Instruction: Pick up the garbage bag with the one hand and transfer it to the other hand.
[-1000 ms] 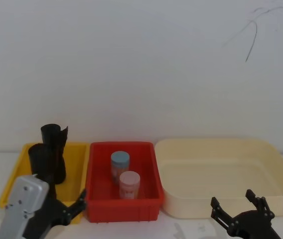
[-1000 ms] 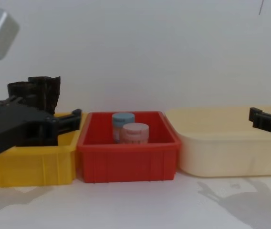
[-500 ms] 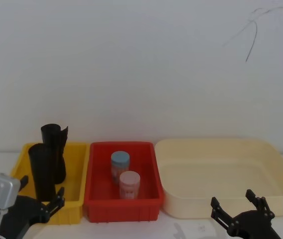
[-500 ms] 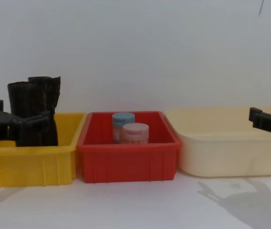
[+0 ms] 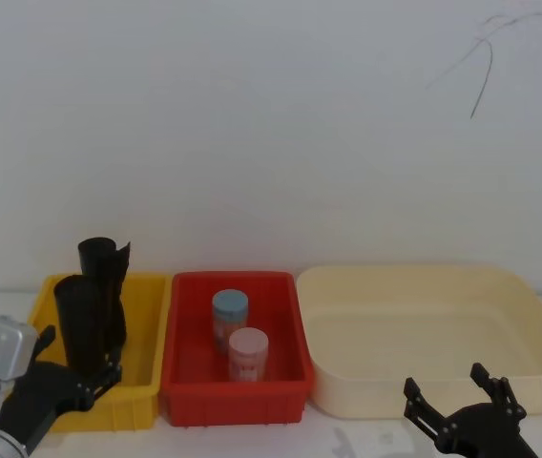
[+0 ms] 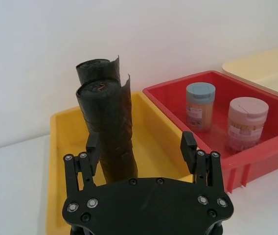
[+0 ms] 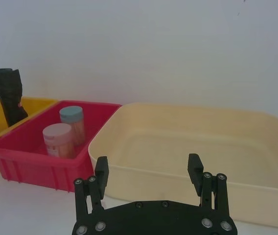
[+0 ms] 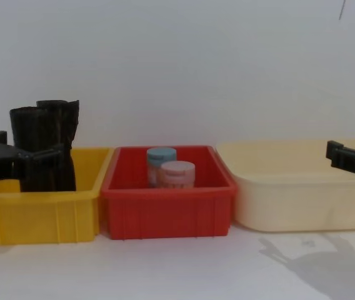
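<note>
The left gripper [image 6: 140, 142], spread wide, sits by the garbage bag [image 6: 107, 132] standing in the yellow bin [image 6: 56, 161]. It could knock over the other roll [image 6: 97, 71] right behind. The right gripper [image 5: 446, 380] sits low, spread too.

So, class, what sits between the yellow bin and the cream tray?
The red bin, holding a blue-lidded jar and a pink-lidded jar, as the head view shows.
</note>
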